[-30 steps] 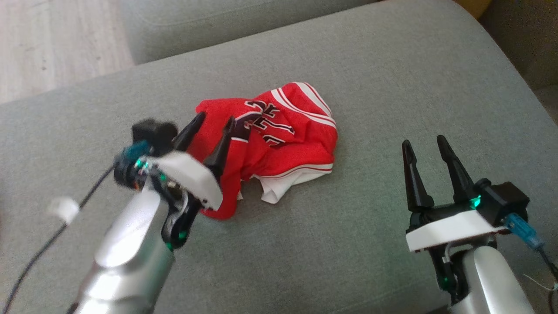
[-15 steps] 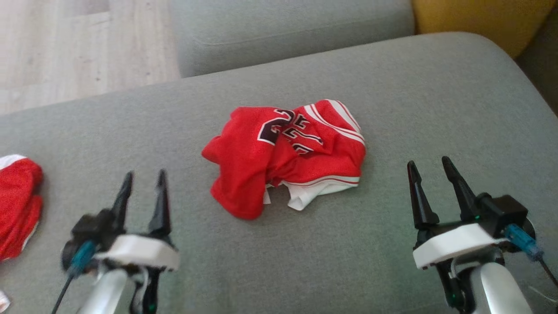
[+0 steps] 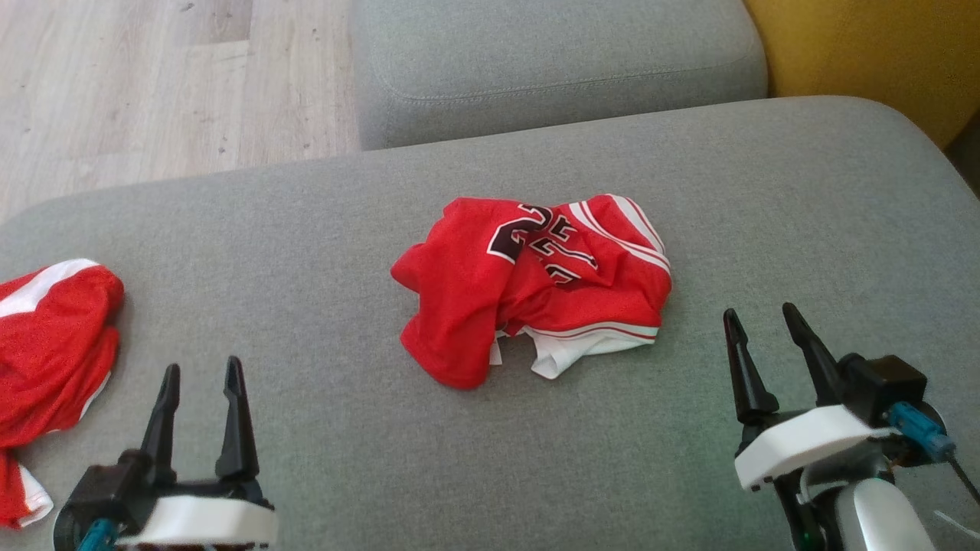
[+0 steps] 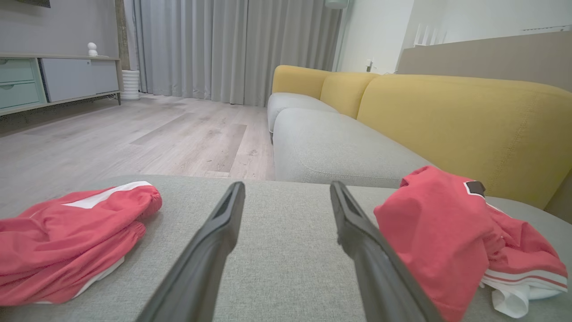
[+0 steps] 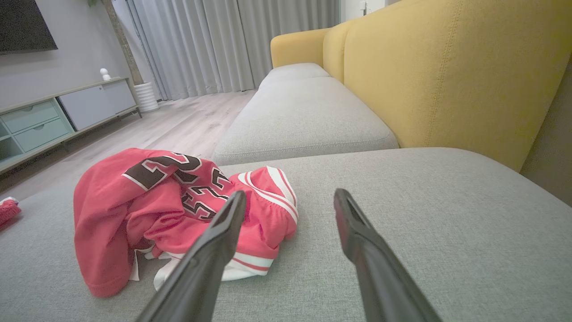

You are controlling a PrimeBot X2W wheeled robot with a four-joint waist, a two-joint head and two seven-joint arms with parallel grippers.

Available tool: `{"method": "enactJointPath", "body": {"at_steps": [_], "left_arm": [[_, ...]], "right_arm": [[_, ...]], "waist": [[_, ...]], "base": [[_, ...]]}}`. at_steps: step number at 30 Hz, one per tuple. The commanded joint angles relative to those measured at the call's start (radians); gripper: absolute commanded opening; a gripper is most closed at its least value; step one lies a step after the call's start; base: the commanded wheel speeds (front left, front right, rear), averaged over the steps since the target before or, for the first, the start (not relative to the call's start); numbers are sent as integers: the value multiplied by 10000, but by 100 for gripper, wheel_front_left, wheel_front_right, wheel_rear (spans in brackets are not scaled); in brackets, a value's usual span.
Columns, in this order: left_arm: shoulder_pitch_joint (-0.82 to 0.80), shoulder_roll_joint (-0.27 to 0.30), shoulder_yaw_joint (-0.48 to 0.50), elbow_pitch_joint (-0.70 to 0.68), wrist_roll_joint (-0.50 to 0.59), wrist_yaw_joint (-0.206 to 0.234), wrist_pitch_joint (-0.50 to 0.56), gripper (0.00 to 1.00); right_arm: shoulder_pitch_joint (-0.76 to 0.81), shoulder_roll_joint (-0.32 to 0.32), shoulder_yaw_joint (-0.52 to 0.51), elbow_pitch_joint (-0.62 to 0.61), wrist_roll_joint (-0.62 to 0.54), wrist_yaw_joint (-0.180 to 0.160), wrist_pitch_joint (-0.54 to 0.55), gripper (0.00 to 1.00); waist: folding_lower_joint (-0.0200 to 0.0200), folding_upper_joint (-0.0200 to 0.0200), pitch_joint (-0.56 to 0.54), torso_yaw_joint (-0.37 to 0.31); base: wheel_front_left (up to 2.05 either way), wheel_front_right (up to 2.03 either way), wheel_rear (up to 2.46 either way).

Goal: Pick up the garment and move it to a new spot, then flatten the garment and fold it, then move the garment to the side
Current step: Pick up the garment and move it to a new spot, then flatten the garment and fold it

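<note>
The crumpled red garment (image 3: 528,287) lies in the middle of the grey sofa cushion (image 3: 306,229). On the near side hover the left gripper (image 3: 202,364) and the right gripper (image 3: 759,310), fingers apart, both empty.

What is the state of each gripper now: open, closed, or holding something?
Left gripper: open, holding nothing.
Right gripper: open, holding nothing; the red numbered garment lies apart from both on the grey sofa cushion.

Garment (image 3: 528,287) on cushion (image 3: 306,229) — second garment (image 3: 53,337) leftward

L pincer (image 3: 203,364) & R pincer (image 3: 759,309) both open, nearly level.
</note>
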Motion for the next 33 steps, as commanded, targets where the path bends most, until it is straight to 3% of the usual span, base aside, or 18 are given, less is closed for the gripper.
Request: {"method": "enactJointPath", "body": {"at_steps": [1, 13, 17, 24, 33], "left_arm": [[-285, 248, 453, -416, 48, -3, -104, 100], [-213, 287, 315, -624, -4, 20, 19, 100], [-407, 288, 241, -767, 17, 15, 65, 100], [-1295, 209, -125, -809, 164, -246, 183, 100], [-2177, -130, -533, -348, 353, -540, 84, 100]], "right_arm": [[-197, -43, 160, -299, 72, 77, 17, 100], [-446, -43, 257, -225, 382, 77, 162, 100], [-1543, -43, 391, 151, 905, 77, 1142, 100], [-4121, -147, 201, 2248, 1111, 77, 3141, 100], [-5779, -788, 240, 4937, 1037, 77, 3701, 100]], "waist": [[1, -1, -9, 11], [1, -1, 123, 7], [1, -1, 516, 103], [1, -1, 1678, 678], [1, -1, 2476, 1327]], "base": [[0, 0, 0], [0, 0, 0], [0, 0, 0], [0, 0, 0], [0, 0, 0]]}}
